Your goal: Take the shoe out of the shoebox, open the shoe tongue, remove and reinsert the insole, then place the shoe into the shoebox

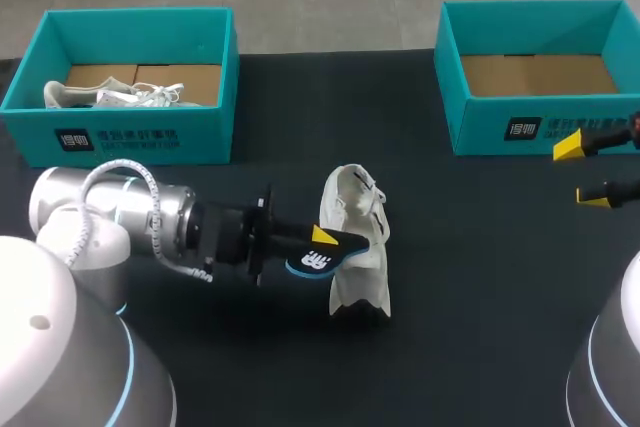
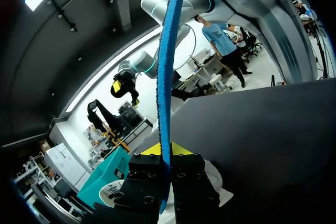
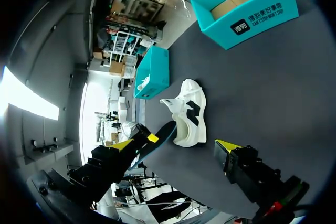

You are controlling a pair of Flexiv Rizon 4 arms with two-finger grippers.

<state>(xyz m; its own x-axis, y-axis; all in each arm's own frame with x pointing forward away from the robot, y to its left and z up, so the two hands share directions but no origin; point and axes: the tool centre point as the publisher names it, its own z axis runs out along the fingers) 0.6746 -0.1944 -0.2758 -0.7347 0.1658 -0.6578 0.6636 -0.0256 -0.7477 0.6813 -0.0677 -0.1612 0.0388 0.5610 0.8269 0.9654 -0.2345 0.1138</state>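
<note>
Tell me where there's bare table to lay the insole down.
The widest bare patch of table lies between the shoe and the right gripper. Another strip lies between the left box and the right box. It is crowded left of the shoe, where the left gripper holds the insole.

The bench (image 1: 480, 287) has a dark, matte top. A second white shoe (image 1: 100, 97) lies inside the shoebox (image 1: 205, 137) at the bench's far left corner. It sits toward that box's left end, with its loose laces trailing to the right. Under it is a brown cardboard liner (image 1: 185, 77), which is uncovered in the right half of the box.
</note>
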